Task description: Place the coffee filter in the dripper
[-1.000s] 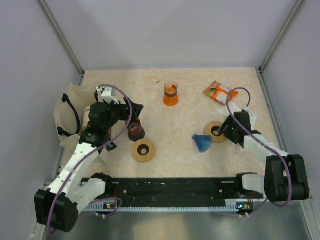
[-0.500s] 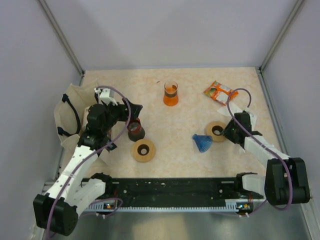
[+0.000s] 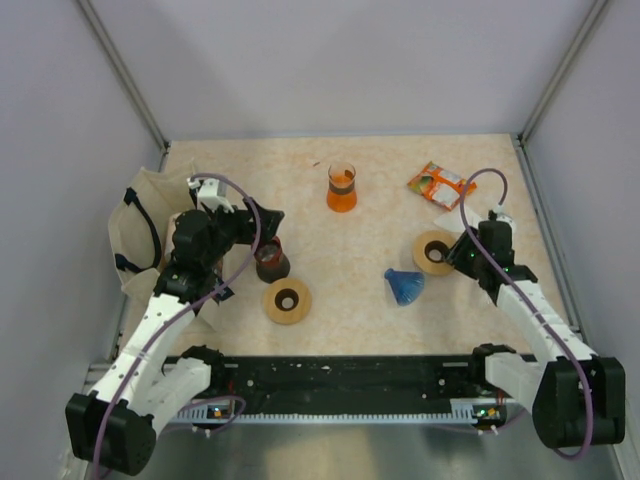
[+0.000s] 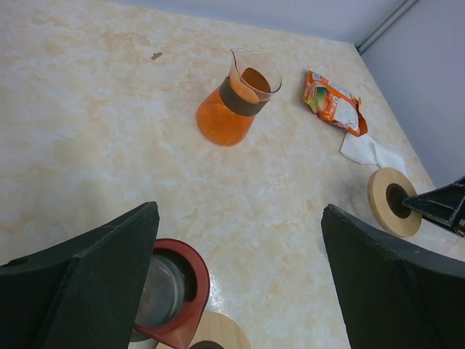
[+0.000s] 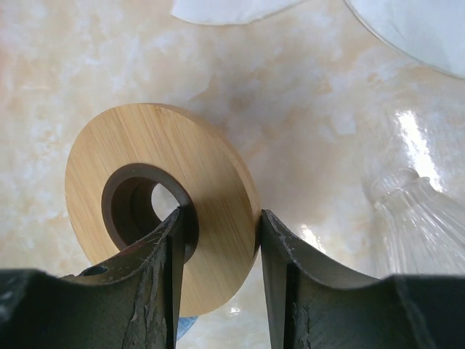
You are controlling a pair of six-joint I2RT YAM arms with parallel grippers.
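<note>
We see our right gripper (image 5: 218, 227) clenched on the wooden ring (image 5: 123, 145), one finger through its hole. Our left gripper (image 4: 238, 218) hangs released above the red-rimmed cup (image 4: 174, 287). The paper filter (image 4: 372, 151) lies on the surface (image 4: 87, 109) beside the snack packet (image 4: 333, 102).

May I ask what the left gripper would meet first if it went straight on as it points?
Probably bare table just beyond its open fingers; the orange carafe stands farther along, depth unclear.

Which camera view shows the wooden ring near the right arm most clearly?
The right wrist view: the wooden ring appears close up, its rim pinched by the right end effector. The top and left wrist views show it small and distant.
</note>
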